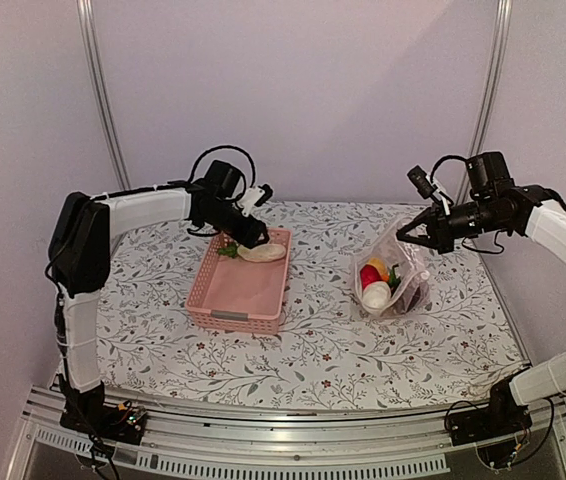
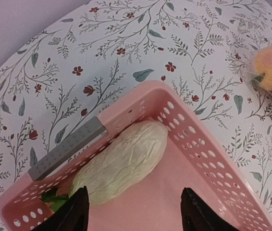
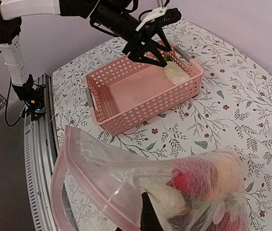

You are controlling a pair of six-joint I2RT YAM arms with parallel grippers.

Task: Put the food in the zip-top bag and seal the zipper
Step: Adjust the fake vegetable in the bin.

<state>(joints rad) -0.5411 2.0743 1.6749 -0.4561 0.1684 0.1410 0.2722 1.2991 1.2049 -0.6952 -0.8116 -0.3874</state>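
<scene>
Lower the open left gripper (image 2: 135, 193) astride the long white radish-like toy (image 2: 126, 161) at the pink lattice basket (image 2: 199, 144)'s far end; the right gripper (image 1: 410, 232), clamped on the clear crinkly zip-top bag (image 3: 102, 173), holds its mouth open.

left fingers (image 2: 76, 211): spread, bare basket floor between | just ahead: white radish piece (image 2: 126, 161), hemmed against pink basket (image 2: 193, 139) wall and corner | past wall: open surface (image 2: 126, 48) | right fingers (image 3: 148, 216): pinching zip-top bag (image 3: 102, 173) rim, mouth gaping alongside, food (image 3: 198, 183) piled deep inside | ahead toward basket: bare surface strip
</scene>
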